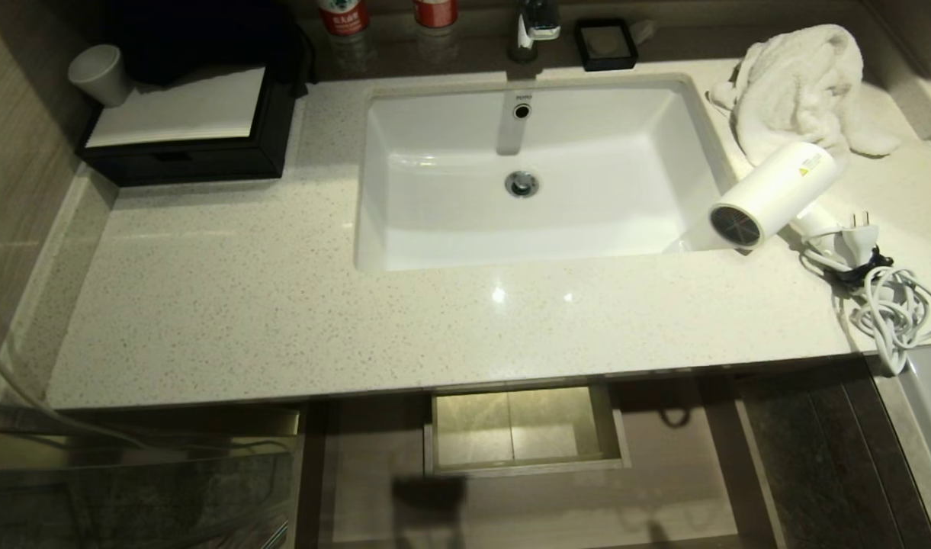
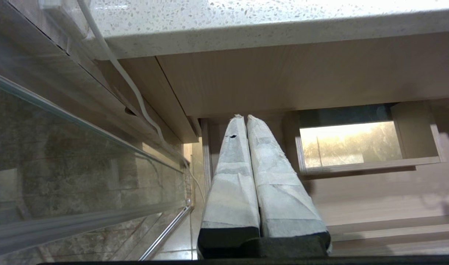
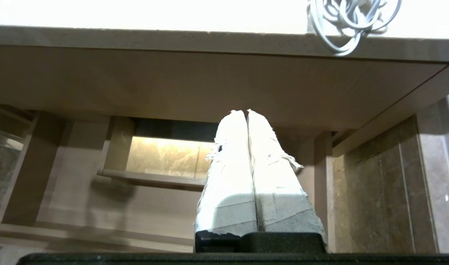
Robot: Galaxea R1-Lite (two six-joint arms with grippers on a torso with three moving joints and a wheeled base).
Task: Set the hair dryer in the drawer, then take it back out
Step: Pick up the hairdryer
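Here, a pale speckled counter (image 1: pixel 244 290) with a white sink (image 1: pixel 526 175) filled the frame; the hair dryer (image 1: pixel 778 194) lay at its right edge beside a towel (image 1: pixel 800 84). Below, the drawer (image 1: pixel 526 473) stood open. Both the left gripper (image 2: pixel 245 117) and right gripper (image 3: pixel 245 111) were closed, empty, under the counter.

left tool (image 2: pixel 243 117): fingers pressed together | below countertop (image 2: pixel 246 29) edge | open drawer (image 2: pixel 367 165) beside
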